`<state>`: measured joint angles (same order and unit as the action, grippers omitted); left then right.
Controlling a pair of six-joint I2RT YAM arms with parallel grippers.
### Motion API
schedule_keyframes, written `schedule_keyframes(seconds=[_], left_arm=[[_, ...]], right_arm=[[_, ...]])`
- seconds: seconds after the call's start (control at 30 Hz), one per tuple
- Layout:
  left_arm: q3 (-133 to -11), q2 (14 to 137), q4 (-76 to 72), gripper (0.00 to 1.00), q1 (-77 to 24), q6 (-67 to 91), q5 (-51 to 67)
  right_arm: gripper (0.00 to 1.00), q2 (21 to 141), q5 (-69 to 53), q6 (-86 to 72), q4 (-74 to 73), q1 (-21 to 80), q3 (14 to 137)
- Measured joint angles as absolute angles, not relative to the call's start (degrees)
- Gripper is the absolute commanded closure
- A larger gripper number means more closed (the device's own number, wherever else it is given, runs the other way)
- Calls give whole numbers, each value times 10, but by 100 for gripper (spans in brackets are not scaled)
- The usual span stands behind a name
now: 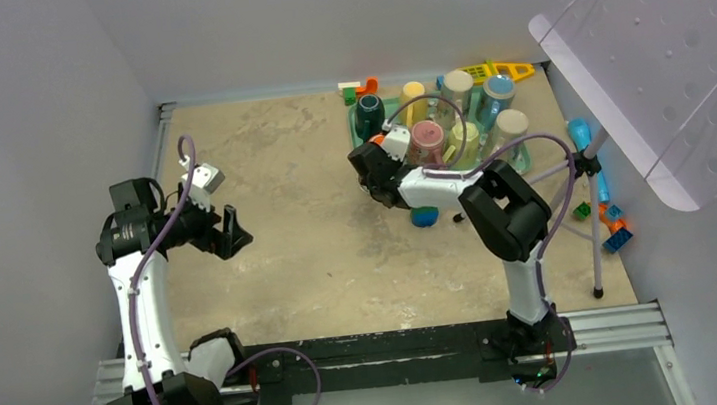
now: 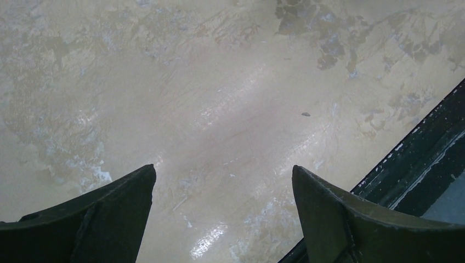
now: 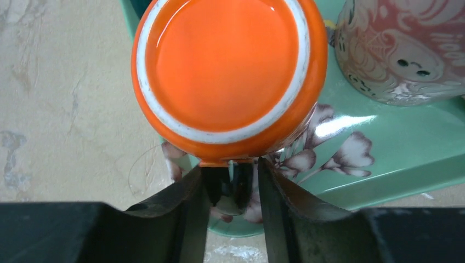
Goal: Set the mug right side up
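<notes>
At the left, the left claw (image 1: 230, 231) hangs over bare surface (image 1: 281, 170) with its jaws wide apart. Its wrist view shows nothing between them but the mottled top. It is well apart from the task's thing and, by my reading, has no part in the coming move.

Right of the middle, the mug (image 1: 394, 142) stands upside down on the near left corner of the green tray (image 1: 523, 157), just left of a pink patterned mug (image 1: 426, 138). The right arm is plainly the nearer one. The right claw (image 1: 376, 165) reaches in from the near side and lies just near-left of the mug.

In the right wrist view the orange base of the mug faces straight up at the camera, so its long axis is upright. What looks like its handle (image 3: 239, 186) hangs on the side toward the claw, in the narrow gap between the two fingers. The jaws are drawn close on either side of it, but whether they already pinch it I cannot tell.

Judging from this, the turn depends on that handle lying in line with the claw: a grip there would let the wrist roll the mug over.
</notes>
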<state>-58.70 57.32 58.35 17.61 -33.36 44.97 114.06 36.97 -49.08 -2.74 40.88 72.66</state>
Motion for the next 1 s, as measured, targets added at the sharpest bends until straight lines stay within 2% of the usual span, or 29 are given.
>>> schedule_keyframes(seconds=[0.1, 0.37, 0.57, 0.73, 0.9, 1.0], left_arm=[[-587, 573, 592, 2, 176, -342, 462], [-586, 565, 604, 2, 176, -352, 477], [-637, 597, 641, 2, 176, -336, 480], [-731, 642, 673, 4, 176, -293, 549], [-769, 656, 634, 2, 165, -179, 656], [-750, 632, 522, 0, 131, -53, 680]], right_arm=[[100, 1141, 370, -482, -28, 402, 727], [100, 1119, 352, -425, 17, 390, 690], [100, 1001, 283, -335, 50, 390, 601], [100, 889, 222, -270, 105, 389, 584], [100, 811, 128, -250, 173, 390, 579], [100, 789, 50, -262, 220, 398, 578]])
